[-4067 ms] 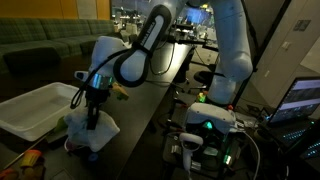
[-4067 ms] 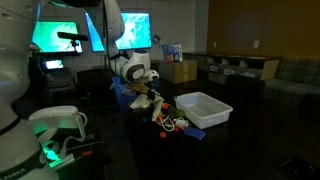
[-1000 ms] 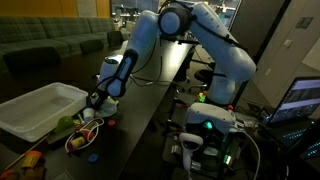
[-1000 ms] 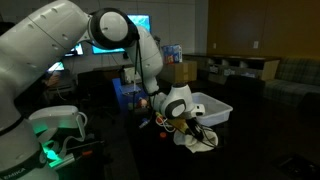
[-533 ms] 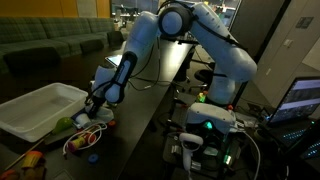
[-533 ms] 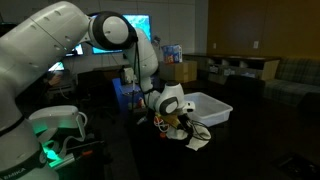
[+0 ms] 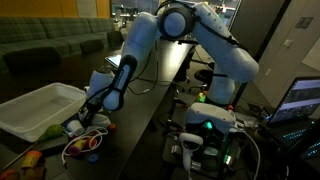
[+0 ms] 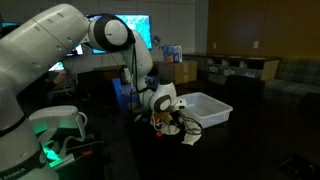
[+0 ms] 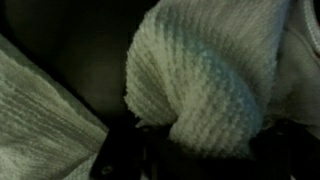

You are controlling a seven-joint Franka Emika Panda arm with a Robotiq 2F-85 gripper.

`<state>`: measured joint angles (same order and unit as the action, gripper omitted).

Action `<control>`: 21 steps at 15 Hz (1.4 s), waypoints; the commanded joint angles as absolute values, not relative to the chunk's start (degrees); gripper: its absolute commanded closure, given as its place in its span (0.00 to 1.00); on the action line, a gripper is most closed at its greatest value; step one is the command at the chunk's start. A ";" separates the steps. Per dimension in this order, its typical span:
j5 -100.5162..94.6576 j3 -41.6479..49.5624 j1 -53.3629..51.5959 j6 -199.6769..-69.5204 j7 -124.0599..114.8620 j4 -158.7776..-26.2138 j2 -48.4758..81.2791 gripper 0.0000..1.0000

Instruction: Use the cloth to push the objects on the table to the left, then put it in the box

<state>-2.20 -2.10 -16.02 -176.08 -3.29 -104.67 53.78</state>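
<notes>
While the arm [image 7: 130, 60] is bent low over the dark table [image 7: 150, 110], the gripper [image 7: 84, 116] sits right down at the surface, just beside the near corner of the white box [image 7: 30, 105]. From the wrist view it's all cloth [image 9: 205, 70]: a thick, pale, knitted bundle bulging up through the middle, with another fold of the same fabric running across the lower left corner. Two dark shapes flank the bundle at the bottom edge, and one finger [image 9: 120, 160] looks pressed in against the cloth, so the jaws appear to be pinched on the fabric, though that view is blurred and very close. In an exterior view a tangle of small colourful objects [image 7: 85, 145] lies on the table just below the gripper, red and blue among them, with something green [image 7: 55, 128] tucked against the box wall. In an exterior view from across the room the gripper [image 8: 166, 110] hangs just beside the box [image 8: 210, 100], the objects [image 8: 165, 123] are clustered under it, and a pale patch that seems to be trailing cloth [image 8: 190, 135] rests on the table in front of the box. The box itself is open-topped and upright.
</notes>
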 commanded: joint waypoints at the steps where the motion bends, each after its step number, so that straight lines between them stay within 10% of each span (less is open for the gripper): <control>1: -1.23 -2.26 -18.80 -177.36 -5.30 -102.65 55.04 0.99; 21: -0.28 3.93 -37.99 -171.42 -17.05 -82.70 62.58 0.98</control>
